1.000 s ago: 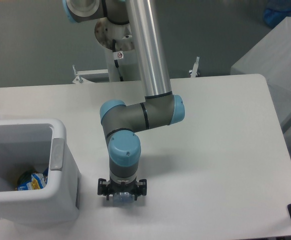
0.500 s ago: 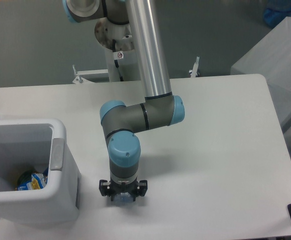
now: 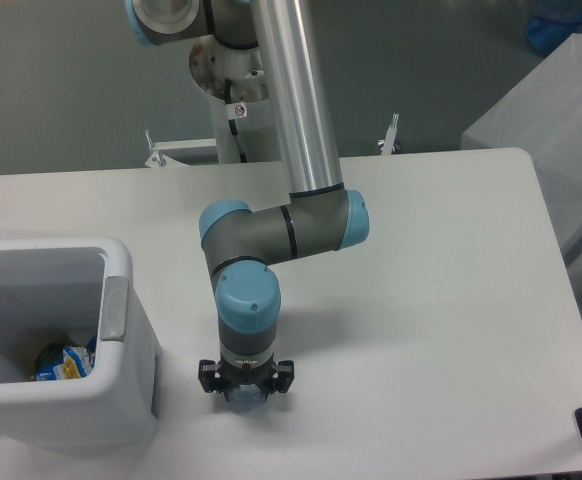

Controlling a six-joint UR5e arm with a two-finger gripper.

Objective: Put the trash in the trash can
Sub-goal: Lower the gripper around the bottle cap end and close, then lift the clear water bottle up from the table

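Compared with a second ago, your black two-finger gripper (image 3: pixel 245 391) has drawn its jaws inward: the black side pieces sat wider then and now stand closer in around the clear crushed plastic bottle (image 3: pixel 246 397) lying on the white table (image 3: pixel 441 300). The arm itself has hardly shifted. You can read this as the grasp closing on the second piece of trash, though the wrist hides the pads, so I cannot tell whether they already pinch the plastic or only bracket it.

The first piece, the crumpled blue-yellow-red snack wrapper (image 3: pixel 63 362), already lies at the bottom of the large white rectangular plastic bin (image 3: pixel 121 400), against the wall nearest the gripper. So half the task looks done.

The bottle lies just to the right of that bin, level with its front corner, still on the tabletop. Only a pale sliver shows under the gripper; its cap, its heading and its long axis are hidden, so don't count on any orientation.
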